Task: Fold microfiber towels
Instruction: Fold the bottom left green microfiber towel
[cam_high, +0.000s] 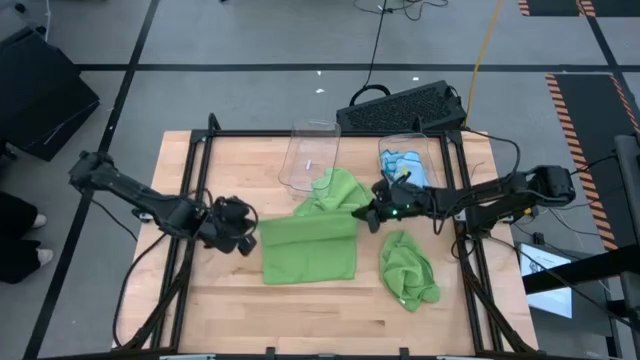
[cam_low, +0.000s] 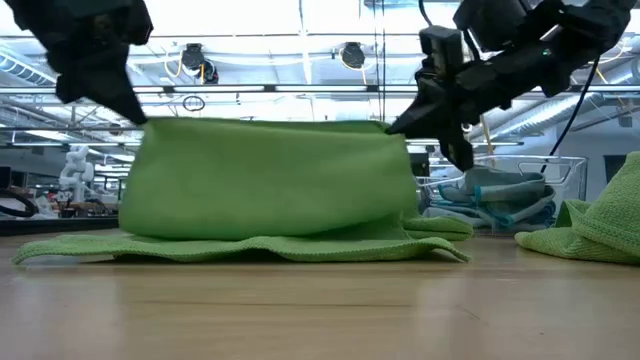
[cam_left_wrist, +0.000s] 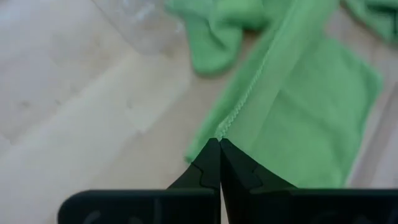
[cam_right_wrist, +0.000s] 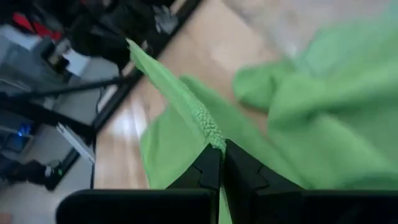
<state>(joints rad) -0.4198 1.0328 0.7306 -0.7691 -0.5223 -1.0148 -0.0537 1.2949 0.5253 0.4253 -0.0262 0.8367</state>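
You see a lime green towel (cam_high: 308, 248) stretched taut between both pincers, lower half flat; two crumpled green ones (cam_high: 408, 268) beside the right pincer.

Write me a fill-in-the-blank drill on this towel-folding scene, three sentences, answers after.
1. The towel held up between the left gripper and the right gripper is coloured ____.
2. The light blue towels lie inside a clear ____.
3. Each gripper pinches the towel's raised edge with its fingers ____.

Missing words: green; bin; shut
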